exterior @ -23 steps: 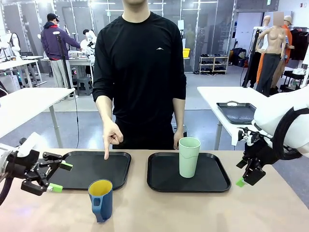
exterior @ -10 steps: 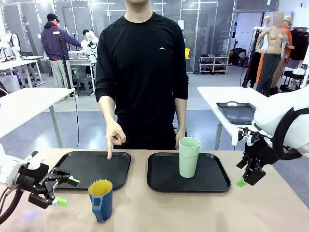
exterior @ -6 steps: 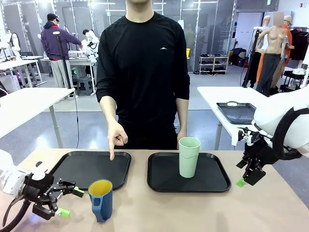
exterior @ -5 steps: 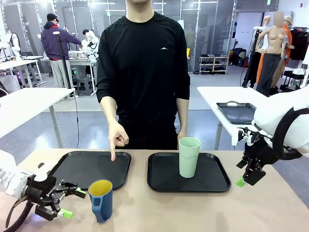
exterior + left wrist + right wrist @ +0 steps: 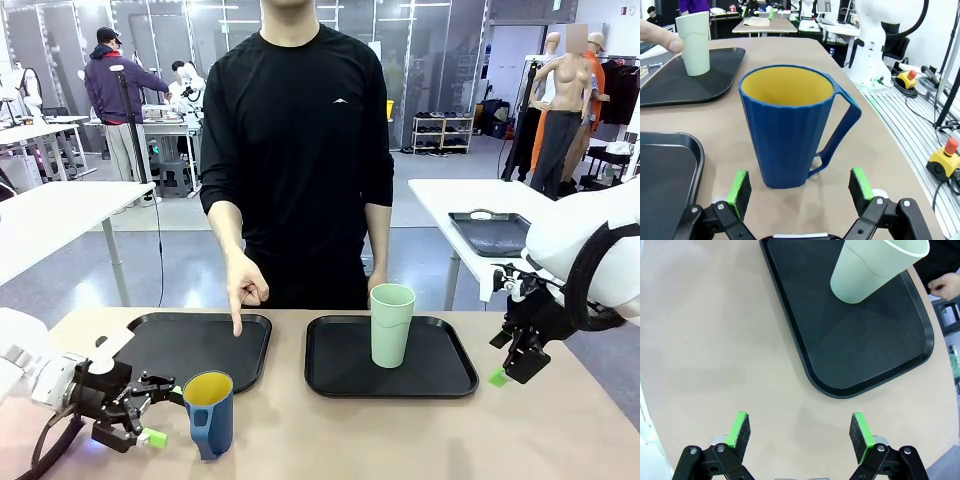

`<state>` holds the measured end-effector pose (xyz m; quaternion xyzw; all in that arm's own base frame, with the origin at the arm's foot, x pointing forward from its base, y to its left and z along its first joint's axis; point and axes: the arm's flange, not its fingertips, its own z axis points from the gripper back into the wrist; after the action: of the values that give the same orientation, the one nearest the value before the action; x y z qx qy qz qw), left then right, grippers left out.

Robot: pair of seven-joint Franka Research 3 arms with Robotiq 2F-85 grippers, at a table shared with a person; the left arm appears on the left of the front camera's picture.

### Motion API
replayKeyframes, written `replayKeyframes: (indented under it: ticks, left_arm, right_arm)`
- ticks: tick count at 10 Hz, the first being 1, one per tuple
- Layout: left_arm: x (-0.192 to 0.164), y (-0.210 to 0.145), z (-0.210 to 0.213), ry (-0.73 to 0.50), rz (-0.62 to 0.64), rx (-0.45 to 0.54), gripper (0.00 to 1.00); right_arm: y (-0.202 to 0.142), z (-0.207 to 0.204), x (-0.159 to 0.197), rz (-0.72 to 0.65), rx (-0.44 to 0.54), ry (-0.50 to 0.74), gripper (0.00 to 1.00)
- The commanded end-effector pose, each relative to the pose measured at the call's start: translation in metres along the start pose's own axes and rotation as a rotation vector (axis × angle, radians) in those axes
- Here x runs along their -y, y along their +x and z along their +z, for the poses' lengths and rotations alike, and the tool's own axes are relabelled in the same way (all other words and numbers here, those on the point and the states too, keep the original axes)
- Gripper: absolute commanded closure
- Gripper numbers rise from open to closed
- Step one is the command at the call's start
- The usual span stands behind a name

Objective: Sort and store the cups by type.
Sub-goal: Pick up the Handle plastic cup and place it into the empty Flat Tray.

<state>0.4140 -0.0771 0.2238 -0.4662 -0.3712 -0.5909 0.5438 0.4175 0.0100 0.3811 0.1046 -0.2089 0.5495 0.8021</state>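
The dark blue mug (image 5: pixel 209 415) with its yellow inside stands upright on the bare table, just in front of the left black tray (image 5: pixel 190 345). My left gripper (image 5: pixel 165 415) is low at the mug's left side, open, its green pads (image 5: pixel 739 186) short of the mug (image 5: pixel 790 125) on either side; the handle points to the right in the left wrist view. The pale mint-green tumbler (image 5: pixel 391 325) stands upright on the right black tray (image 5: pixel 440 375). My right gripper (image 5: pixel 500 358) hangs open beyond that tray's right edge, with the tumbler (image 5: pixel 875 267) well ahead of its open jaws.
A person stands at the far side and points a finger (image 5: pixel 237 325) down at the left tray's far edge; the other hand (image 5: pixel 375 285) hangs behind the tumbler. Bare tabletop lies in front of both trays.
My left gripper has come down and to the right across the table, from beside the left tray up to the blue mug. The right arm has not moved.
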Motion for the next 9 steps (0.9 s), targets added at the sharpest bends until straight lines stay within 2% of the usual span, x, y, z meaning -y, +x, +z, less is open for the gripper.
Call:
replayKeyframes:
  ticks: [1, 9]
  left_arm:
    - [-0.011, -0.002, -0.012, 0.026, -0.007, 0.014, 0.00]
    - [-0.030, 0.004, -0.052, -0.017, 0.009, 0.053, 0.00]
  right_arm:
    - [0.001, -0.002, 0.001, -0.004, -0.011, -0.007, 0.00]
    - [0.001, -0.002, 0.001, -0.004, -0.011, -0.007, 0.00]
